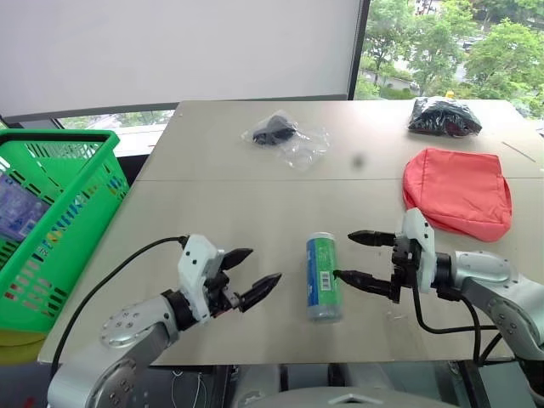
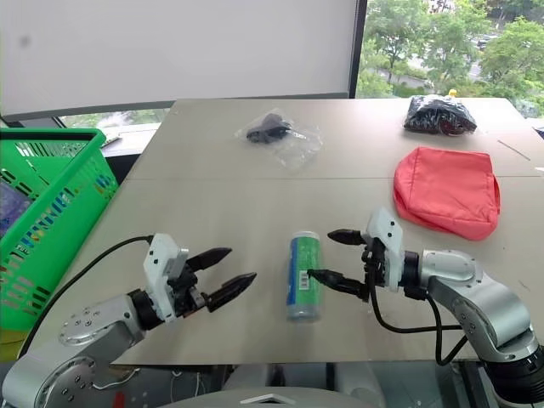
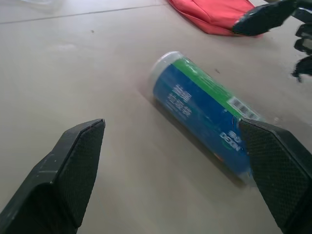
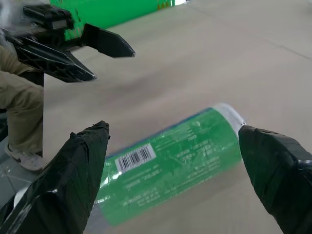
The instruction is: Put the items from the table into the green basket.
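Note:
A green-blue barcoded cylinder (image 1: 322,276) lies on its side near the front edge of the table (image 1: 212,204). My right gripper (image 1: 344,255) is open just to its right, fingertips pointing at it without touching. My left gripper (image 1: 265,265) is open a short way to the cylinder's left. In the wrist views the cylinder (image 3: 204,114) (image 4: 170,161) lies ahead between each pair of spread fingers. A red fabric pouch (image 1: 459,191) lies at the right, a clear bag with a black object (image 1: 285,134) at the back middle, and a black bag (image 1: 442,116) at the back right. The green basket (image 1: 59,136) stands left of the table.
A purple-and-white pack (image 1: 15,208) lies inside the basket. A seam line (image 1: 255,179) runs across the tabletop. A window with trees lies beyond the far right corner. A person's trouser leg and shoe (image 4: 19,122) stand beside the table.

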